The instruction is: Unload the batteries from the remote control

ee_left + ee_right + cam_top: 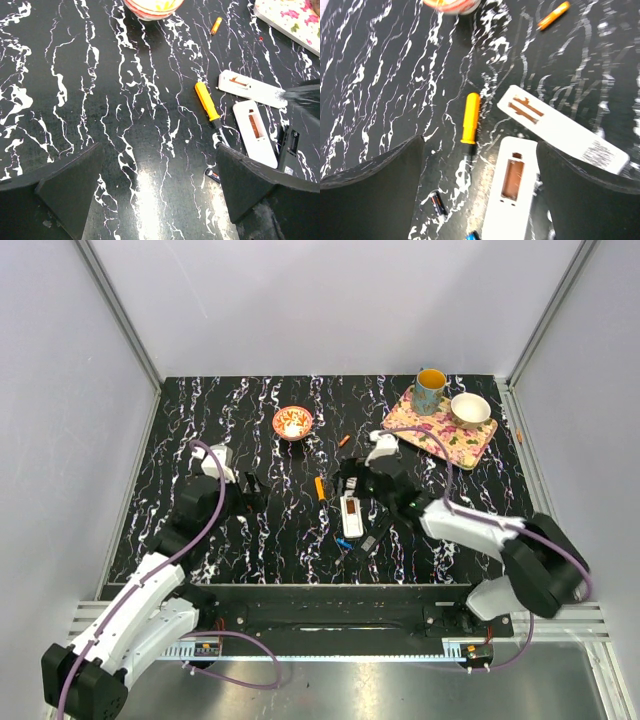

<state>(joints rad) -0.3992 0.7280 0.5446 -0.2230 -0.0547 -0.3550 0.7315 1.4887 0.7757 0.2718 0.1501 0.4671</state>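
Batteries (344, 440): one orange cell lies loose on the counter (200, 420), between the orange bowl (276, 422) and the floral tray (430, 430), well apart from both hands. A seated cell (512, 177) looks to sit in the open bay of the white remote (505, 220). It is coppery and could be a bare contact plate instead, can't confirm. A dark cylinder (437, 202) nearby may also be a cell, too small to tell.

Handling, my read: cells are light, rigid, smooth and round, so they will roll and slip. Pinch across the diameter at mid-length. The seated one is probably spring-loaded, so lever one end up first. The remote is light and will likely skate unless braced.

Right hand (480, 142): wide open, empty, angled down over the remote, with the screwdriver (470, 117) on the counter beyond its fingers. A second white remote (560, 125) lies skewed just beside the first.

Left hand (159, 150): wide open, empty, well above bare counter, left of the screwdriver, apart from both remotes.
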